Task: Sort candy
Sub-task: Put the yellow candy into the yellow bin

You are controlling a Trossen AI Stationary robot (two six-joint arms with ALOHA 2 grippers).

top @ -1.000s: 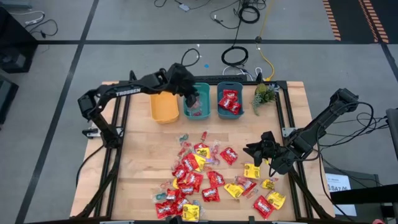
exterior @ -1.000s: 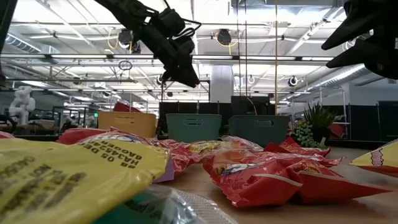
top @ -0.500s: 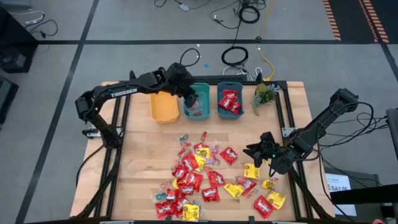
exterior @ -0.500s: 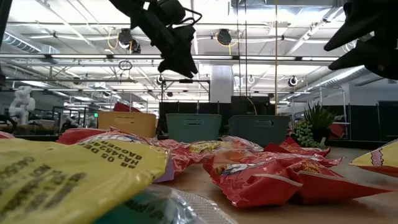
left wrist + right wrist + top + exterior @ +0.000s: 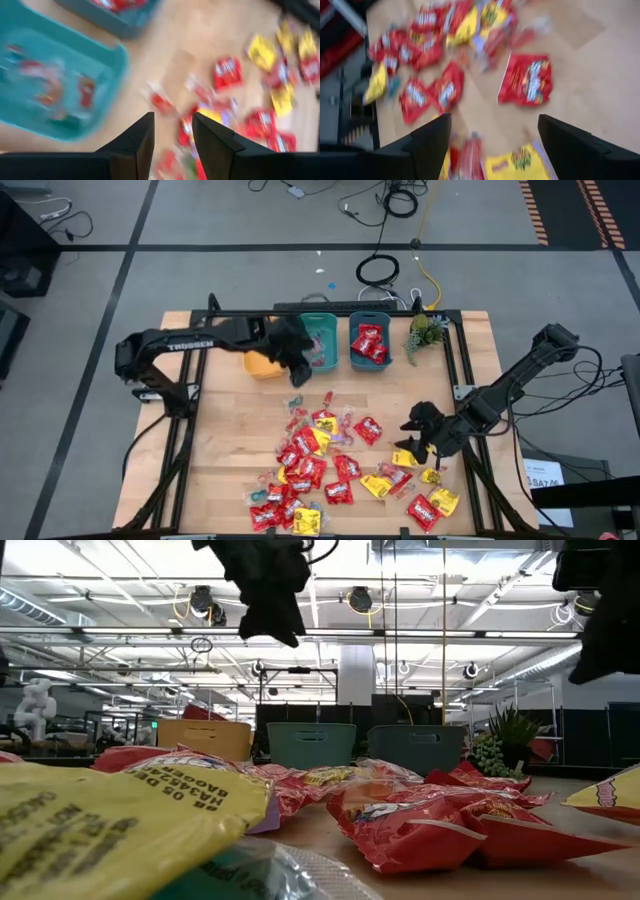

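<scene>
Both wrist views are blurred, so little packet lettering can be read there. In the low view, near packets fill the foreground and hide most of the table [image 5: 225, 435] behind them.

The candy [image 5: 330, 465] lies scattered over the middle and near part of the table: red and yellow packets with smaller clear-wrapped pieces among them. More red packets lie in the right teal bin [image 5: 369, 341], and small wrapped pieces in the left teal bin [image 5: 320, 340].

The left gripper [image 5: 296, 366] hangs above the table just in front of the yellow bin [image 5: 262, 361] and the left teal bin, fingers [image 5: 140, 140] a narrow gap apart, nothing between them. The scattered candy lies beyond it, not touching.

The right gripper [image 5: 421, 432] stands over the right edge of the pile, jaws spread wide and empty, a yellow packet [image 5: 405, 456] just beside it.

A small green plant [image 5: 424, 332] stands right of the bins.
</scene>
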